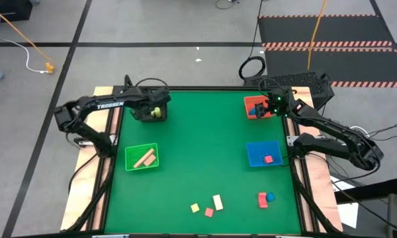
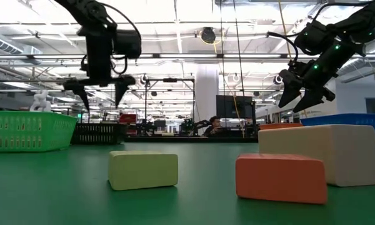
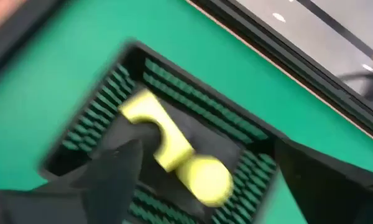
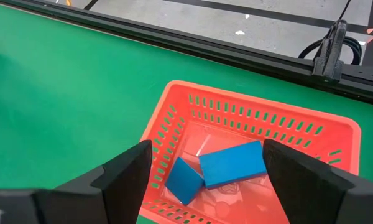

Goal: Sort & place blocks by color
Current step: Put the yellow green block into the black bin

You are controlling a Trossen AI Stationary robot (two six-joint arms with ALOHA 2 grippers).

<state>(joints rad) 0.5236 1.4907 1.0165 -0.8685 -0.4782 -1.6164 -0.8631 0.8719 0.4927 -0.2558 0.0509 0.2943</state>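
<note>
My left gripper (image 1: 150, 110) hangs open over the black bin (image 1: 140, 114) at the far left. Two yellow blocks, a bar (image 3: 154, 129) and a round piece (image 3: 205, 178), lie on that bin's floor between and below the fingers, apart from them. My right gripper (image 4: 208, 155) stands open above the red bin (image 4: 336, 134) at the far right, where two blue blocks (image 4: 231, 164) lie. Tan blocks (image 1: 144, 158) rest in the green bin (image 1: 130, 153). A red block (image 1: 268, 159) rests in the blue bin (image 1: 254, 153).
Loose blocks lie near the table's near edge: a yellow one (image 1: 194, 208), a red one (image 1: 209, 212) and a cream one (image 1: 218, 201) together, and a red one (image 1: 262, 199) beside a blue one (image 1: 270, 196) farther right. Green felt spreads between the bins.
</note>
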